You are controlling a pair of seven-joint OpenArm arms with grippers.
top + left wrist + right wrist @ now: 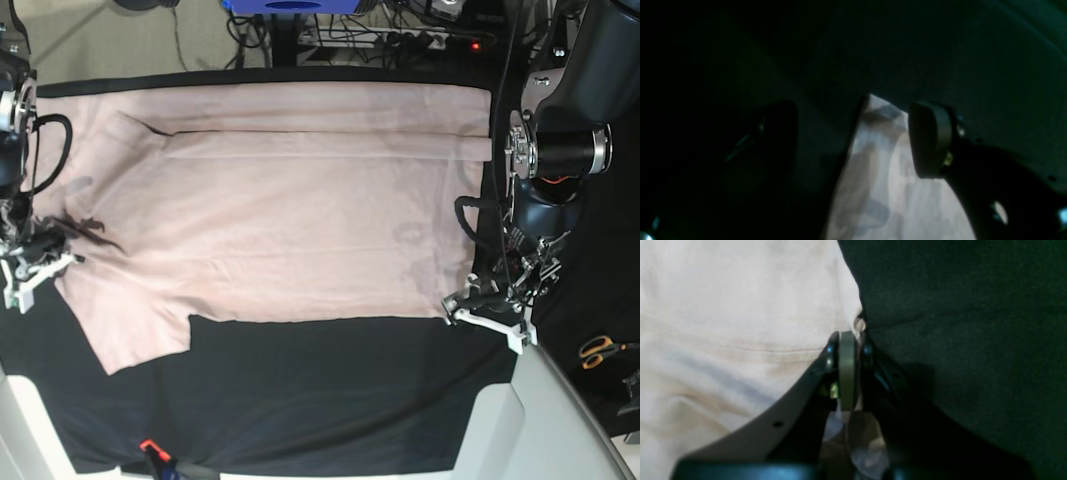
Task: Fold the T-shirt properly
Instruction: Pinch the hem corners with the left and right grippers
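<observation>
Your left gripper (853,140) stands wide, the T-shirt (880,186) between its fingers; your right gripper (850,340) pinches the shirt's edge.

A robotics lab: a table draped in black cloth (330,380), tangled cables and a power strip (400,40) past its far edge, scissors (600,352) at its right edge.
</observation>
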